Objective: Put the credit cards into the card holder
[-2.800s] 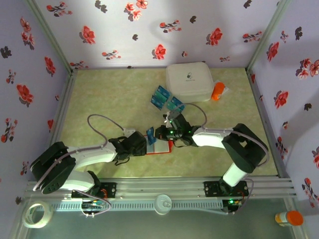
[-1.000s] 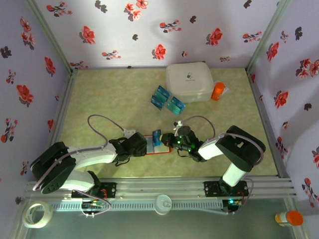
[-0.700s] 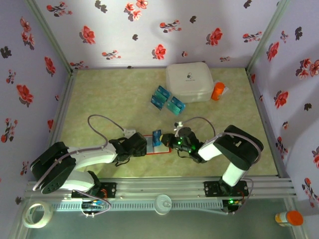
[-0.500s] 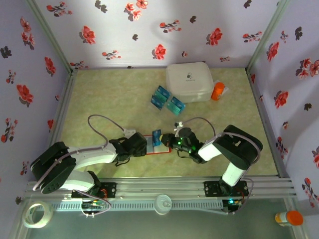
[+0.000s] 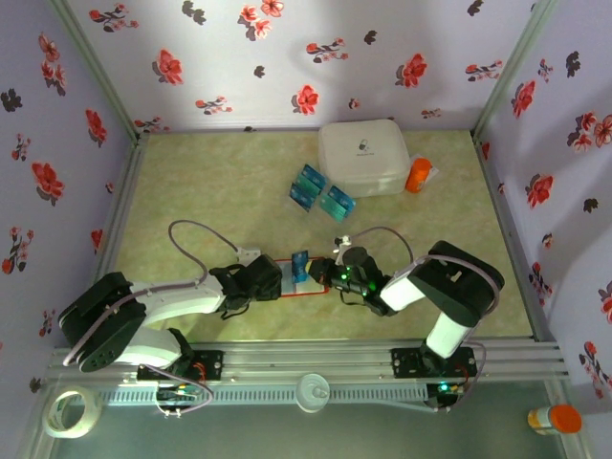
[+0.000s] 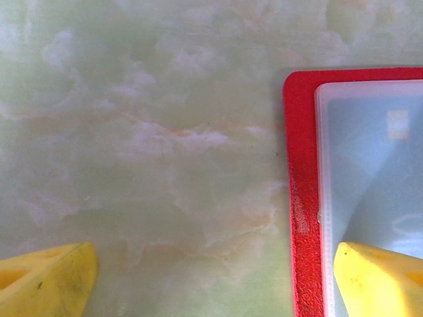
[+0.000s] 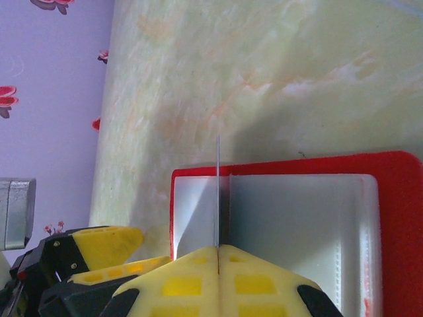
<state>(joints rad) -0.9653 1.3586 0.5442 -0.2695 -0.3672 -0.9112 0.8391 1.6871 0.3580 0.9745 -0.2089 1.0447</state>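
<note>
At lower centre, the right tool (image 7: 217,249) clamps a credit card (image 7: 217,191) edge-on over the red card holder (image 7: 396,218); the left tool (image 6: 211,281) gapes apart astride its edge.

Grainy red card holder (image 6: 301,198) with frosted plastic pockets (image 6: 370,165) on smooth marbled table (image 6: 152,132)
</note>
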